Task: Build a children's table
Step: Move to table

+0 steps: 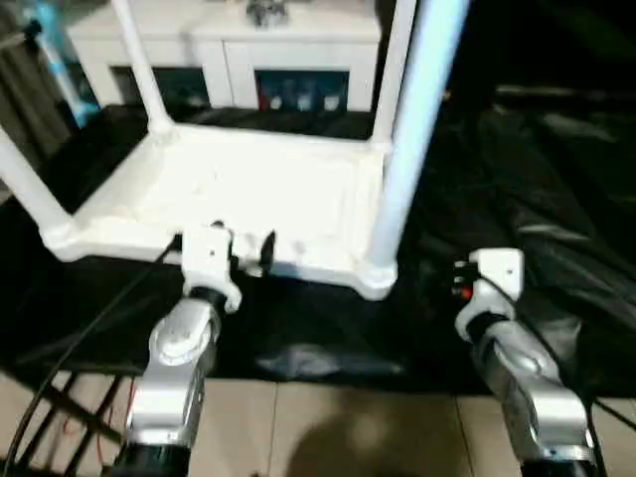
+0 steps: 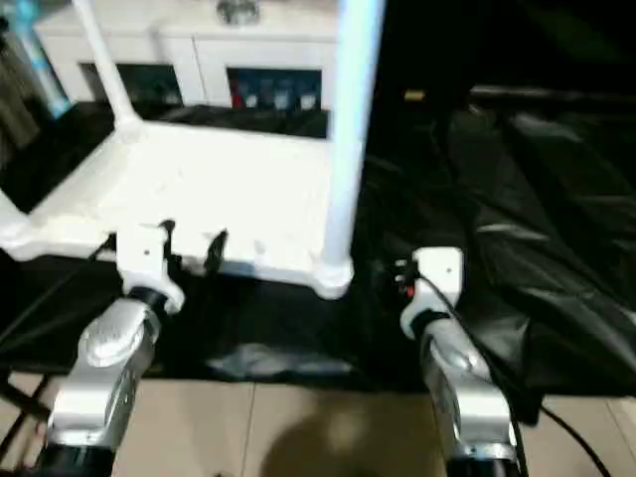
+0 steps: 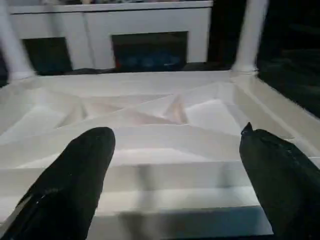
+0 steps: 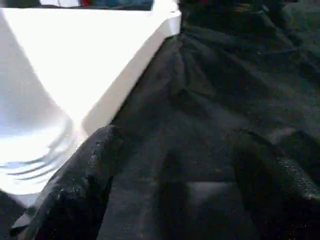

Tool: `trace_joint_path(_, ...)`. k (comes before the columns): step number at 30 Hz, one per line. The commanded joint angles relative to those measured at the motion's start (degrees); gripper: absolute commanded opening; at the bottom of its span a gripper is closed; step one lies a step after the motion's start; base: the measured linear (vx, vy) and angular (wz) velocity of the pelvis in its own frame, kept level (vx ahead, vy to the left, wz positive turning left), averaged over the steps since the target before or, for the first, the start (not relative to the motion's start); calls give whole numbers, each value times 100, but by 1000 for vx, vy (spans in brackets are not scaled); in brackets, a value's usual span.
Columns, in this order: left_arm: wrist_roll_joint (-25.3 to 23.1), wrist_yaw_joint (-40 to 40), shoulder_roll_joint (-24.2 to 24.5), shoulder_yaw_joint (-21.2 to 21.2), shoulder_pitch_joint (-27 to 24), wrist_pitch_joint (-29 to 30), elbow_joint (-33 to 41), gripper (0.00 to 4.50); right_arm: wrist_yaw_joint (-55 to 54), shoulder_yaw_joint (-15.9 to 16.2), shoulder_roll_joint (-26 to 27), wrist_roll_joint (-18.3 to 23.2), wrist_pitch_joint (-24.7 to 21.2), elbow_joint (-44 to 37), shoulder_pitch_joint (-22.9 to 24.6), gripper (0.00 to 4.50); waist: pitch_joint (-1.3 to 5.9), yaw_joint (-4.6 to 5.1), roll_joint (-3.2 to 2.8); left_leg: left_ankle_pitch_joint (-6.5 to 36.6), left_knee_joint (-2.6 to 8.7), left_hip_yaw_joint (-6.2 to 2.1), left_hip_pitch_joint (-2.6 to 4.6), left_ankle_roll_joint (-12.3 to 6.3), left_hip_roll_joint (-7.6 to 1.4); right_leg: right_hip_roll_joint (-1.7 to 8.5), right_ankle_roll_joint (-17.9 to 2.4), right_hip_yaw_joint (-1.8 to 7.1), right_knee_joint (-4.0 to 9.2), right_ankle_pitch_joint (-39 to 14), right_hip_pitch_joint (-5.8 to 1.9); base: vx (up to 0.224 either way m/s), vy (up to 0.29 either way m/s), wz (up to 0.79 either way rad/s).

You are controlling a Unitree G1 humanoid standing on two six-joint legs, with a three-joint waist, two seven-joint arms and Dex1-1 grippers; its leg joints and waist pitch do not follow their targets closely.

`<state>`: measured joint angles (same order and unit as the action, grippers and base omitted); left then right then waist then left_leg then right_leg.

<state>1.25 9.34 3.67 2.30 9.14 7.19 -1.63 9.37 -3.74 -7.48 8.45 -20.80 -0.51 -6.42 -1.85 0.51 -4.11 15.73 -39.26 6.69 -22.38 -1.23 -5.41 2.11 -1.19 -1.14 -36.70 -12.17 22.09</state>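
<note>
The upside-down tabletop (image 1: 248,194) is seen with four legs (image 1: 412,119) socketed. Left hand (image 3: 170,165) is spread wide at its near edge — nothing held. Right hand (image 4: 170,175) is held open over black sheeting (image 1: 537,189) beside the corner.

Black sheeting (image 1: 517,189), creased & shiny, covers a work table mid-scene, w/ beige tiled floor (image 1: 328,427) nearest the camera & a white cabinet (image 1: 229,50) w/ dark glass-fronted compartments at the back.

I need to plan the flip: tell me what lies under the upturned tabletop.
The tabletop rests ribbed side up, legs standing in its sockets, on a black sheet over a work table. Whatever lies directly beneath it is covered.
</note>
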Motion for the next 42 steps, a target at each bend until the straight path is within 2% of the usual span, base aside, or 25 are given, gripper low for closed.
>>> trace_joint_path(1, -113, -154, -42, -2, -59, 17, 30, 450, 151, 39, -142, 8, -149, -168, 48, 369, 347, 52, -173, -2380, 867, -814, 451, 226, -1296, 256, 6, 16, -80, -297, 125, -38, 67, -4)
trace_joint_path(2, -93, -141, -30, 2, -86, 37, 62, 450, 210, 67, -171, 10, -174, -178, 47, 369, 392, 24, -29, -2620, 736, -694, 363, -658, -1097, 450, -294, 130, 124, 80, -39, -68, 16, -2)
trace_joint_path(4, 15, -44, -9, -6, -135, 79, 157, 450, 273, 88, -218, 6, -178, -168, 19, 369, 352, -69, 158, -1566, 509, -168, -53, -844, -452, 763, -937, 233, 486, 808, -326, -88, -38, -9)
trace_joint_path(5, 35, 16, 10, -33, -172, 56, 202, 450, 302, 95, -242, 1, -180, -152, -1, 369, 331, -150, 152, -954, 509, -92, -62, -722, -415, 870, -1008, 269, 573, 472, -342, -102, -82, 0)
trace_joint_path(10, 38, 92, 16, -156, -426, -25, 247, 450, 455, 127, -408, -27, -115, -49, -129, 369, 78, -52, 185, 2735, 857, -137, 304, 332, -707, 658, -484, 78, 834, -3938, -161, -86, -72, 4)
trace_joint_path(14, 16, 141, 27, -265, -509, -28, 296, 450, 540, 112, -463, 18, -178, -53, -184, 369, -54, 130, 114, 4338, 862, -188, 677, 552, -654, 468, -39, -312, 1009, -4422, -142, -16, -6, -1)
trace_joint_path(15, 9, 149, 31, -279, -513, -25, 309, 450, 538, 105, -465, 21, -178, -50, -192, 369, -76, 216, 71, 4867, 1110, -245, 580, 652, -735, 365, 1, -445, 778, -3774, -389, 0, 0, 0)
trace_joint_path(16, -8, 165, 54, -314, -529, 24, 362, 450, 519, 106, -479, 29, -267, -7, -230, 369, -93, 226, -13, 5439, 1567, -267, 396, 735, -898, 261, -39, -485, 26, -2398, -725, 0, 0, 0)
trace_joint_path(17, -10, 167, 59, -323, -538, 35, 380, 450, 525, 116, -486, 25, -272, 20, -242, 369, -55, 158, 41, 5749, 1664, -156, 834, 793, -1296, 314, -76, -411, -236, -1529, -468, 24, -19, -22)
trace_joint_path(18, -10, 172, 64, -324, -545, 42, 392, 450, 532, 124, -489, 20, -268, 42, -253, 369, -162, 109, 84, 5827, 1731, -80, 822, 783, -1361, 322, -105, -374, -317, -1523, -397, 60, -74, -45)
trace_joint_path(20, -22, 183, 84, -331, -563, 58, 420, 450, 544, 142, -487, 4, -238, 71, -267, 369, -121, 81, 316, 5105, 1340, 186, 1055, 691, -1130, 470, -210, -132, 244, -2640, -228, 70, -96, -55)
trace_joint_path(21, -22, 183, 84, -331, -563, 58, 420, 450, 544, 142, -487, 4, -238, 71, -267, 369, -48, -40, 508, 3413, 354, 597, 1000, 534, -371, 577, -176, 329, 1020, -4975, -199, 165, -101, -60)
trace_joint_path(22, -18, 184, 89, -339, -581, 77, 450, 450, 584, 177, -513, -37, -180, 85, -274, 369, 16, -270, 639, 1892, -103, 366, 294, -112, -238, 1152, -18, 648, 1126, -5504, -851, 165, -101, -60)
trace_joint_path(23, -20, 183, 93, -343, -589, 80, 460, 450, 610, 184, -519, -36, -178, 92, -274, 369, 77, -347, 580, 524, -458, 60, -271, -442, -165, 1205, 203, 810, 946, -5048, -1210, 205, -90, -33)
trace_joint_path(26, -14, 168, 111, -353, -613, 109, 482, 450, 726, 230, -548, -30, -127, 112, -266, 369, 115, -341, 413, -758, -236, -15, -392, -424, -20, 704, -364, 446, 1003, -3286, -1151, 165, -67, 6)
trace_joint_path(27, -12, 165, 118, -355, -615, 112, 482, 450, 751, 242, -554, -30, -114, 115, -266, 369, 129, -357, 236, -1061, 144, -17, -373, -564, -159, 557, -603, 220, 1041, -2776, -1174, 228, 12, 6)
trace_joint_path(29, 11, 157, 134, -344, -615, 124, 490, 450, 830, 342, -613, -91, -95, 107, -264, 369, 185, -277, -169, -550, 737, -190, 192, -550, -560, 233, -195, -270, 985, -2073, -1059, 254, 50, -1)
trace_joint_path(30, 11, 155, 139, -342, -615, 129, 494, 450, 844, 373, -633, -115, -75, 108, -265, 369, 282, 93, -266, 153, 973, -999, 769, -1706, -1077, -102, 162, -483, -149, -1515, -492, 307, 72, -11)
trace_joint_path(31, 23, 145, 135, -320, -609, 146, 499, 450, 855, 421, -654, -138, -62, 104, -266, 369, 443, 133, -197, 59, 809, -1261, 1153, -2636, -1262, 40, 384, -258, -592, -1519, 8, 307, 72, -11)
trace_joint_path(33, 98, 152, 105, -271, -610, 118, 502, 450, 925, 456, -672, -103, -57, 85, -260, 369, 438, 203, -113, -874, 759, -1295, 1130, -3077, -1272, 189, 765, -140, -778, -1218, 271, 238, 3, -13)
trace_joint_path(35, 227, 188, 121, -213, -633, 178, 523, 450, 1159, 565, -768, -91, 68, 5, -184, 369, 327, 194, 79, -2673, 799, -924, 750, -2952, -928, 296, 999, 119, -675, 78, 394, 189, -15, -18)
trace_joint_path(36, 289, 231, 132, -194, -638, 197, 527, 450, 1213, 584, -784, -83, 104, -12, -165, 369, 318, 77, 312, -2573, 504, -558, 538, -2405, -455, 497, 483, 370, 16, 1438, 287, 80, -89, -3)
trace_joint_path(38, 634, 545, 193, -113, -682, 275, 539, 450, 1397, 644, -845, -63, 196, -74, -128, 369, 358, -61, 573, -689, -117, -263, -152, -1053, 213, 1024, 802, 772, 390, 2945, -482, 77, -87, -1)
trace_joint_path(40, 774, 786, 333, -60, -681, 314, 468, 450, 1601, 656, -908, 32, 258, -128, -107, 369, 400, -111, 438, -1504, 241, -201, -26, 138, 158, 648, 826, 195, 160, 6133, -375, 119, -88, -9)
trace_joint_path(42, 890, 1123, 505, -36, -672, 259, 396, 450, 1705, 668, -962, 84, 275, -128, -121, 369, 371, -111, 294, -1123, 391, -208, 37, 163, 43, 552, 697, 140, 255, 5311, -341, 29, -41, 0)
